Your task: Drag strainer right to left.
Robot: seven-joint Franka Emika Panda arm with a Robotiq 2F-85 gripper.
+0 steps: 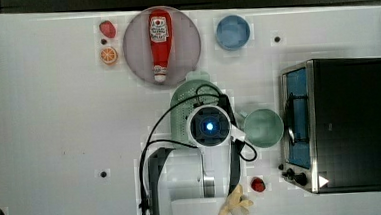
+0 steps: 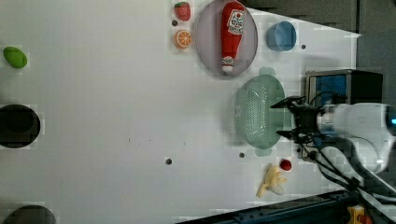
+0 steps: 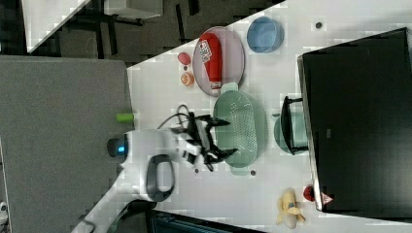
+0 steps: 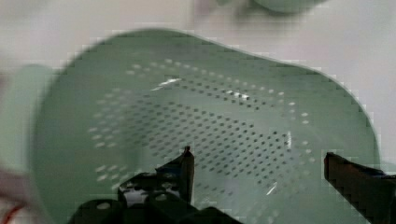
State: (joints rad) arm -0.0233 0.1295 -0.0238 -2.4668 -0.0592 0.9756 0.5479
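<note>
**Claw over strainer, white worktop**

White worktop, flat and matte, small dark dots scattered on it. The pale mint-green perforated plastic strainer sits mid-worktop, below the grey plate in the top view. Black claw spread wide above its bowl, holding nothing. Dark floor beyond the worktop edge.

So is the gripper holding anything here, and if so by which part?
Nothing is held. The gripper is open above the strainer bowl, with nothing between its fingers.
</note>
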